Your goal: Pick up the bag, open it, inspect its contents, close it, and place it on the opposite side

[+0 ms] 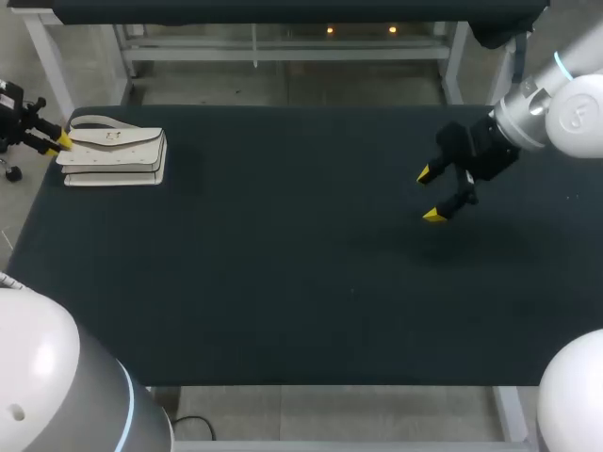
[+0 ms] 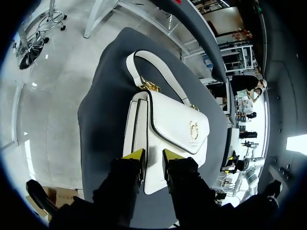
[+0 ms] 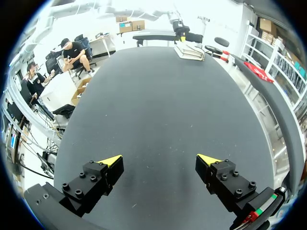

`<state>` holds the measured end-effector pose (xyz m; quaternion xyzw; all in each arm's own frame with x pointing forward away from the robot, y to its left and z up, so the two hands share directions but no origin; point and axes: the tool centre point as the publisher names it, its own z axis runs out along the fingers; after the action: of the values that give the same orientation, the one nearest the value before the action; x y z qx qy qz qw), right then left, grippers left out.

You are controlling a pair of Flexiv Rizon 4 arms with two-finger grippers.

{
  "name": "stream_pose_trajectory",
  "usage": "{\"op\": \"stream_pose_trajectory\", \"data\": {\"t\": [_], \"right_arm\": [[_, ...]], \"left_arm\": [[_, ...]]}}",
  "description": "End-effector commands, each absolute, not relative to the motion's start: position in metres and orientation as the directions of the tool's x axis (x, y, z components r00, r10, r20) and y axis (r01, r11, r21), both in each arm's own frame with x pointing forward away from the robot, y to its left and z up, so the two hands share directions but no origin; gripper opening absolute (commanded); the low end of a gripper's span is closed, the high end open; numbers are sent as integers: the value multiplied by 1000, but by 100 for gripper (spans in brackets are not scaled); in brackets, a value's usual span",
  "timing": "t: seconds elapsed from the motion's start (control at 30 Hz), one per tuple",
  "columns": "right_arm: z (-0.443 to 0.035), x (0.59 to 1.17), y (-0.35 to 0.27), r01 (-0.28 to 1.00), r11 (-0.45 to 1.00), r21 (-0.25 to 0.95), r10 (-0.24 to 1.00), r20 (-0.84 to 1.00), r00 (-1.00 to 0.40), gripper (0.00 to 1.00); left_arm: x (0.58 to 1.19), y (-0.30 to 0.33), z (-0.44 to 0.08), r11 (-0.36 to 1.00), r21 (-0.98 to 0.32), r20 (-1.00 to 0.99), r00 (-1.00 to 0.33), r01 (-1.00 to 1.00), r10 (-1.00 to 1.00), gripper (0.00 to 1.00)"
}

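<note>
A white handbag (image 1: 113,155) with a flap, a gold clasp and a short handle lies flat at the table's far left corner. My left gripper (image 1: 58,143) comes in from the left edge at the bag's end. In the left wrist view its yellow fingertips (image 2: 135,157) pinch the near edge of the bag (image 2: 172,124) from both sides, and the handle (image 2: 158,76) points away from the gripper. My right gripper (image 1: 431,193) hangs open over the right part of the table with nothing between its fingers (image 3: 111,160). Far ahead of it lies the bag (image 3: 189,51).
The dark table (image 1: 301,282) carries nothing besides the bag. Its left edge runs close beside the bag, under my left gripper.
</note>
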<state>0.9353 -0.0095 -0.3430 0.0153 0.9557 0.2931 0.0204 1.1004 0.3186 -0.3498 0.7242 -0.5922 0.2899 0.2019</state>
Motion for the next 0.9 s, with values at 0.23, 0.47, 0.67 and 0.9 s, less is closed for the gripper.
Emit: {"op": "stream_pose_trajectory", "data": {"t": [0.23, 0.47, 0.67, 0.9], "right_arm": [[-344, 935, -9, 17, 827, 562, 42, -32, -999, 100], [-344, 935, -9, 17, 827, 562, 42, -32, -999, 100], [-344, 935, -9, 17, 827, 562, 42, -32, -999, 100], [-344, 935, -9, 17, 827, 562, 42, -32, -999, 100]], "left_arm": [[1102, 315, -353, -201, -39, 659, 126, -979, -741, 0], [1095, 298, -350, -130, -48, 669, 65, -990, -740, 0], [1089, 275, -351, -68, -48, 676, 17, -997, -737, 0], [1080, 248, -357, -42, -42, 688, 2, -998, -726, 0]]}}
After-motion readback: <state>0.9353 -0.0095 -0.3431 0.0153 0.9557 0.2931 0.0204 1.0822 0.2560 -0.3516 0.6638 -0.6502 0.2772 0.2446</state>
